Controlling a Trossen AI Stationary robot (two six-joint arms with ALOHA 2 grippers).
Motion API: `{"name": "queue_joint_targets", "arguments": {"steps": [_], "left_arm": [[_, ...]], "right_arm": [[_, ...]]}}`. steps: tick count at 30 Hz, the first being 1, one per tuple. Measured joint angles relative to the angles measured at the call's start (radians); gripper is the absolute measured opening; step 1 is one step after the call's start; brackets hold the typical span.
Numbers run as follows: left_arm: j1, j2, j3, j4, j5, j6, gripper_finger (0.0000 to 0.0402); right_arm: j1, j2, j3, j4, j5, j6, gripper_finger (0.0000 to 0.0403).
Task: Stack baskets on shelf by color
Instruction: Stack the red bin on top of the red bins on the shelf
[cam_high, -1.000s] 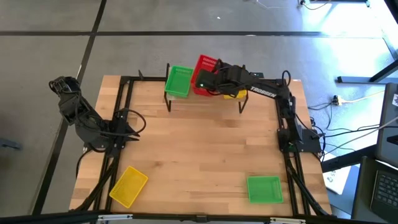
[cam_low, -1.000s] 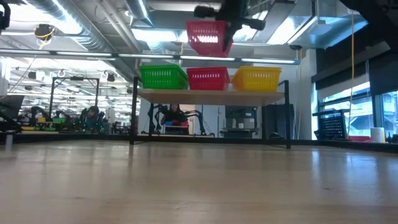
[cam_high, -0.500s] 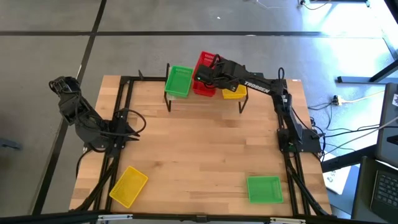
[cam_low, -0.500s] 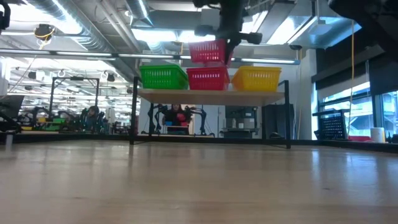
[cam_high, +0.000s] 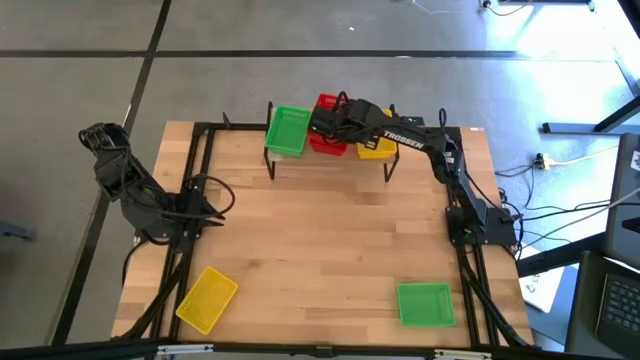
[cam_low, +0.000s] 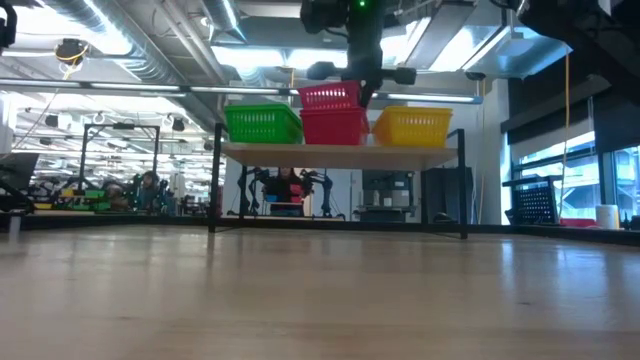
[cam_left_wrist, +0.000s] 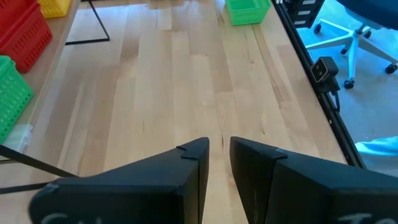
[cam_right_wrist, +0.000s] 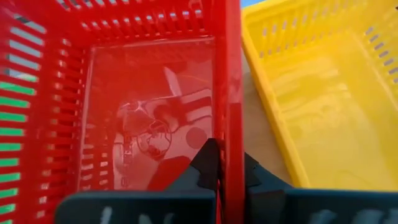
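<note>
- High view: right end effector (cam_high: 328, 124) is at twelve o'clock over the shelf (cam_high: 330, 157), clamped on the wall of a red basket (cam_high: 325, 106) between the green basket (cam_high: 288, 130) and the yellow basket (cam_high: 377, 149). White "TROSSEN" lettering runs along that arm. A loose yellow basket (cam_high: 207, 298) lies at seven o'clock on the counter (cam_high: 320, 240), a loose green basket (cam_high: 425, 304) at five o'clock. The left end effector (cam_high: 218, 203) waits at nine o'clock.
- Low view: the held red basket (cam_low: 331, 96) sits partly nested into the lower red basket (cam_low: 335, 127) on the shelf (cam_low: 340, 150), its rim proud.
- Left wrist view: the left end effector (cam_left_wrist: 219, 149) holds nothing, fingers (cam_left_wrist: 191, 163) slightly parted.
- Right wrist view: the right end effector (cam_right_wrist: 225, 163) pinches the red wall (cam_right_wrist: 231, 93) beside the yellow basket (cam_right_wrist: 317, 99).
- Risk, as a judgement: releasing before the red basket seats fully may leave it cocked, and withdrawing the finger inside could drag it or nudge the yellow neighbour.
</note>
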Motion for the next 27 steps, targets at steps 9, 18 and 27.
{"name": "queue_joint_targets", "arguments": {"steps": [9, 18, 27], "left_arm": [[0.0, 0.0, 0.0, 0.0, 0.0, 0.0, 0.0057], [0.0, 0.0, 0.0, 0.0, 0.0, 0.0, 0.0057], [0.0, 0.0, 0.0, 0.0, 0.0, -0.003, 0.0057]], "right_arm": [[-0.001, 0.001, 0.0, 0.0, 0.002, 0.005, 0.0014], [-0.001, 0.001, 0.0, 0.006, 0.005, 0.005, 0.0086], [0.039, 0.001, 0.006, 0.021, 0.084, 0.005, 0.0089]]}}
